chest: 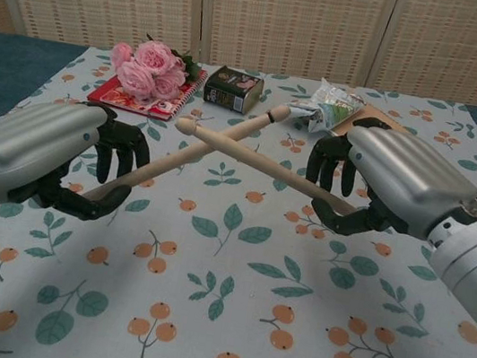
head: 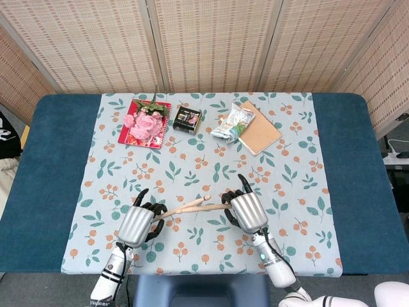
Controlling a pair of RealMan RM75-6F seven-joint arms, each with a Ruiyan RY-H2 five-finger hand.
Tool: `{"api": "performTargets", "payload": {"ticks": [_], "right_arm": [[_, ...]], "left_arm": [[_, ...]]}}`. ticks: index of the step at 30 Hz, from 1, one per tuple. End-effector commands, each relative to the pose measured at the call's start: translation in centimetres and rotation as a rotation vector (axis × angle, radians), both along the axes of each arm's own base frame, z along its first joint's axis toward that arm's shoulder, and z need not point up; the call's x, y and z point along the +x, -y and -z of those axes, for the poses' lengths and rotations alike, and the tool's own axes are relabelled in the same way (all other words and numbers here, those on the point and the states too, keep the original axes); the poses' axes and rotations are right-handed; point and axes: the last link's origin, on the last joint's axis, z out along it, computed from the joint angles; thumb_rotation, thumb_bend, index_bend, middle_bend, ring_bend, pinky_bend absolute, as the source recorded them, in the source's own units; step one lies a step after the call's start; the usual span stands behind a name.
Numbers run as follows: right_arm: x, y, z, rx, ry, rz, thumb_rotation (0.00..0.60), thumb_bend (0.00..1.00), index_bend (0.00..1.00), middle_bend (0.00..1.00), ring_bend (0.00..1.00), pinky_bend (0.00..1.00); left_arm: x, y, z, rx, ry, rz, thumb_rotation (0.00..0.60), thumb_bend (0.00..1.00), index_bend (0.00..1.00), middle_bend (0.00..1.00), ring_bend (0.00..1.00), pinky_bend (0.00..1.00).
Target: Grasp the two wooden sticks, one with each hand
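A: From the head view, what's there?

B: Two smooth, pale wooden sticks, held above a leaf-and-berry printed tablecloth [head: 300,160]. The left hand [head: 136,224] has dark fingers curled around the left stick [head: 182,208]; the right hand [head: 246,212] grips the right stick [head: 206,207]. The stick tips overlap, so it's hard to separate them here.

A: And the chest view?

B: Clearer. The left hand [chest: 38,156] wraps the left stick [chest: 190,154], which slants up to a rounded tip. The right hand [chest: 392,181] clasps the right stick [chest: 251,158]. The sticks cross in an X; whether they touch, I cannot tell. Behind lie pink roses [chest: 147,67] on a red notebook [chest: 133,99], one dark tin [chest: 233,88], a crinkled packet [chest: 323,106].
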Motion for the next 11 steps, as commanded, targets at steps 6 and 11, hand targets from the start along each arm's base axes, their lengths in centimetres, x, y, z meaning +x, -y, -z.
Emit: {"api": "performTargets", "payload": {"ticks": [6,11], "right_arm": [[-0.15,-0.04,-0.13,0.0,-0.007,0.01,0.6,0.36,1.0,0.82,0.51,0.06],[-0.32,-0.19,-0.11,0.007,-0.015,0.008,0.6,0.36,1.0,0.83,0.51,0.06]], "left_arm": [[-0.03,0.57,-0.14,0.014,-0.01,0.018,0.6,0.54,0.84,0.86,0.51,0.12],[-0.13,0.44,-0.03,0.025,-0.023,0.021,0.6,0.53,0.84,0.86,0.51,0.12]]}}
